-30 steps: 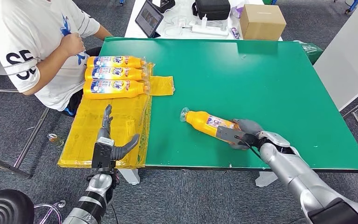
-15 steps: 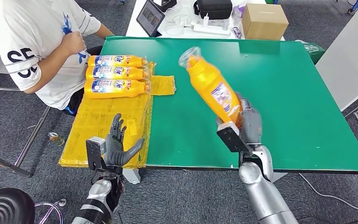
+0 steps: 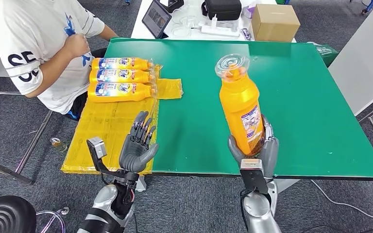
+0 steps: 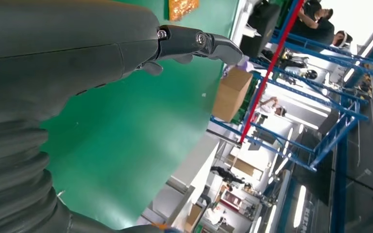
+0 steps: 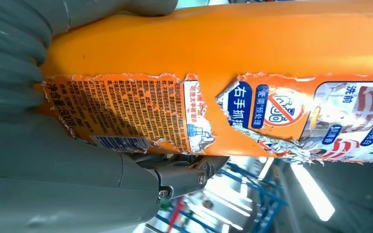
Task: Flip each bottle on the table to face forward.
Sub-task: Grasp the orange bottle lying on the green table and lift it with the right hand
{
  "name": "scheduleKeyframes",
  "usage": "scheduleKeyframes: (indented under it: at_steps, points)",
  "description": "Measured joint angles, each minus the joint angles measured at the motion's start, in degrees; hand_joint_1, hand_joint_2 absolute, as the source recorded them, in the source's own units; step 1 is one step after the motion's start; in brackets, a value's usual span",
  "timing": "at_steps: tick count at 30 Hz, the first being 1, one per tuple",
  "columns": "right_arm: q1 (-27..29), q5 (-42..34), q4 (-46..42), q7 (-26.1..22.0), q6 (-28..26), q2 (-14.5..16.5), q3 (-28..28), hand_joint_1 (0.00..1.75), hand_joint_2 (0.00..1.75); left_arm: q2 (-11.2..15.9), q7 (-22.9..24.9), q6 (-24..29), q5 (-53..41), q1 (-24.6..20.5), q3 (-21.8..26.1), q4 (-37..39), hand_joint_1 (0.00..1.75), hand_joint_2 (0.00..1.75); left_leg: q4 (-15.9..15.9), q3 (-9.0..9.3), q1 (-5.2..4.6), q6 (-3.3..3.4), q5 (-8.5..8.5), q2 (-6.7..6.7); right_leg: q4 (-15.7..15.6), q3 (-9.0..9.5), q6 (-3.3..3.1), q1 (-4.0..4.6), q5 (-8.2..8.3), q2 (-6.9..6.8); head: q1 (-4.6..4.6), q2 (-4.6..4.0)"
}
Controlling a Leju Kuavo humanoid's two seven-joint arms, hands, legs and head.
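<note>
Right hand (image 3: pixel 255 148), lower centre-right, grips orange bottle (image 3: pixel 240 104) upright, cap up, above green counter (image 3: pixel 311 97) near edge. Left hand (image 3: pixel 137 145), lower left, empty, fingers spread. Three bottles (image 3: pixel 120 76) lie side by side upper left, beside a seated person (image 3: pixel 34 43).

A person in a white printed T-shirt (image 3: pixel 34 48) sits at upper left of the head view. Top centre: a tablet (image 3: pixel 155 18), black case (image 3: pixel 221 8) and cardboard box (image 3: pixel 275 22). A yellow plastic sheet (image 3: pixel 107 131) lies lower left.
</note>
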Motion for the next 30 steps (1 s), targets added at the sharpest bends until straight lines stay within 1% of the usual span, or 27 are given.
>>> scheduleKeyframes:
  at_steps: [5,11,16,19,25,30]
  points:
    - [0.33,2.4,4.4,0.03,5.07,0.48,1.45,1.75,1.75,0.41,-0.16,-0.18,0.09,0.62,-1.77,-1.77,0.0,1.75,0.0,0.0,0.0,0.0,-0.01,0.01,0.0,-0.01,0.0,0.0,0.0,0.02,0.02,0.0]
    - [0.28,2.23,15.15,-0.07,9.93,1.98,7.44,1.75,1.75,0.72,-1.0,-0.34,-0.72,1.26,-4.3,-4.08,0.0,1.75,-0.01,-0.02,0.04,-0.01,-0.01,0.01,0.0,-0.02,-0.01,0.04,-0.01,0.01,-0.01,0.0]
    - [-0.61,1.57,22.39,-0.1,11.18,3.38,12.03,1.75,1.75,0.94,-1.15,-0.3,-3.2,1.39,-6.39,-4.87,0.0,1.75,-0.01,-0.03,0.04,-0.01,-0.01,0.01,0.0,-0.03,-0.02,0.03,-0.02,0.01,0.01,0.0]
    - [-1.36,1.2,25.8,-0.21,11.81,3.91,13.8,1.75,1.75,1.14,-1.2,-0.25,-4.46,1.44,-7.55,-4.91,0.0,1.75,-0.01,-0.03,0.02,0.0,-0.01,0.0,0.0,-0.02,-0.01,0.01,-0.02,0.01,0.02,0.0]
    - [-3.29,2.04,29.91,0.1,12.55,4.1,15.09,1.75,1.75,1.75,-1.29,0.46,-6.96,1.47,-8.73,-4.88,0.0,1.75,0.0,-0.02,0.01,0.0,0.0,0.03,0.0,-0.04,0.0,0.0,0.0,0.01,0.01,0.0]
    - [-4.03,3.71,31.66,0.25,11.98,4.56,15.95,1.75,1.75,1.95,-1.1,1.55,-10.44,1.14,-9.92,-4.21,0.0,1.75,0.0,-0.03,0.02,-0.01,-0.01,0.06,0.0,-0.08,-0.01,0.01,0.0,0.03,0.0,0.0]
